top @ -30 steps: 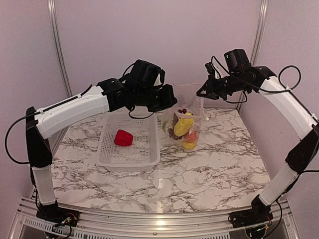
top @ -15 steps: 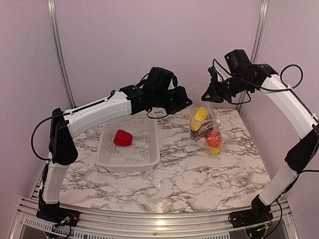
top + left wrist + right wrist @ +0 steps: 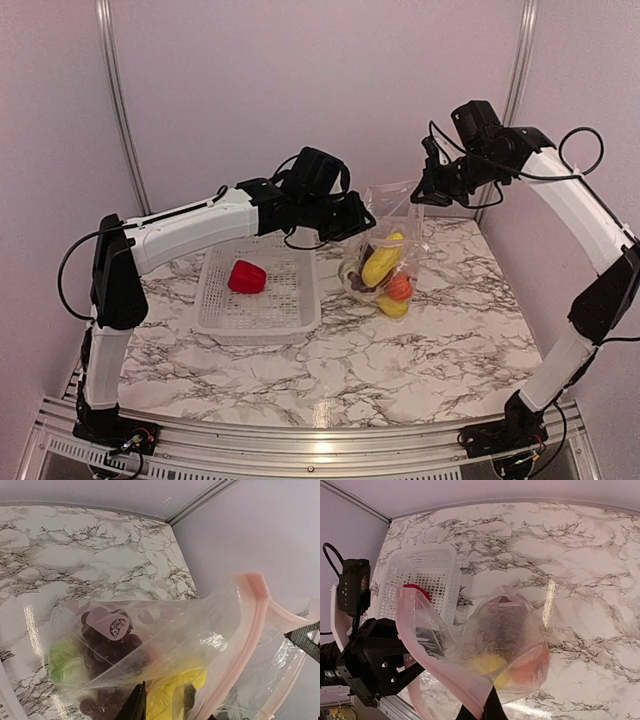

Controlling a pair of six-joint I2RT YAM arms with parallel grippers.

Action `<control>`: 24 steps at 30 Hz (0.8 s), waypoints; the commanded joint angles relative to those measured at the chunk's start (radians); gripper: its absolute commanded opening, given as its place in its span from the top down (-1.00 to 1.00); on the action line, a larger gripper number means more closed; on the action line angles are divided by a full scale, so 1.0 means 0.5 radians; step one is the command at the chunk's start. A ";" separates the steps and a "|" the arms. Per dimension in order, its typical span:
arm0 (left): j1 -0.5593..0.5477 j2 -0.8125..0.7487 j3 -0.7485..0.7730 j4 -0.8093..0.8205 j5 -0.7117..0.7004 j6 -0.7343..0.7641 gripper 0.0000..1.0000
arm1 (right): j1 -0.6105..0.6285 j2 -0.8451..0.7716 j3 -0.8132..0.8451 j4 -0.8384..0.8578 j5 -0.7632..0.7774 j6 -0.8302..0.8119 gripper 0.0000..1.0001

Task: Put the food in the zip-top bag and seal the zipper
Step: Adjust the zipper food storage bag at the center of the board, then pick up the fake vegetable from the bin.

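The clear zip-top bag (image 3: 385, 255) hangs above the table by its mouth. My right gripper (image 3: 424, 192) is shut on the pink zipper strip (image 3: 435, 665) at one corner; its fingers (image 3: 482, 707) pinch the strip. The bag holds dark grapes (image 3: 107, 645), yellow corn (image 3: 377, 265), an orange fruit (image 3: 399, 288) and something green (image 3: 65, 662). My left gripper (image 3: 350, 215) is at the bag's left side, open, with bag film lying between its fingers (image 3: 162, 700). The zipper (image 3: 255, 625) is apart and the mouth gapes. The red bell pepper (image 3: 247, 277) lies in the white basket (image 3: 300, 300).
The white perforated basket (image 3: 427, 570) stands left of the bag on the marble table (image 3: 400, 370). Purple walls with metal posts close in the back and sides. The left arm reaches across above the basket.
The hanging bag has swung back to the left, against my left gripper, which has dropped slightly and come a little left. The right gripper holds nearly the same place.
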 commanded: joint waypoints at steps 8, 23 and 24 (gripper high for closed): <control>0.056 -0.620 -0.431 0.001 -0.179 0.490 -0.27 | -0.014 0.030 -0.063 0.263 -0.184 0.061 1.00; 0.347 -0.945 -0.953 -0.686 -0.825 0.231 -0.69 | -0.015 0.116 -0.014 0.377 -0.237 0.089 1.00; 0.358 -0.954 -0.984 -0.692 -0.837 0.190 -0.75 | -0.015 0.115 -0.023 0.388 -0.244 0.089 1.00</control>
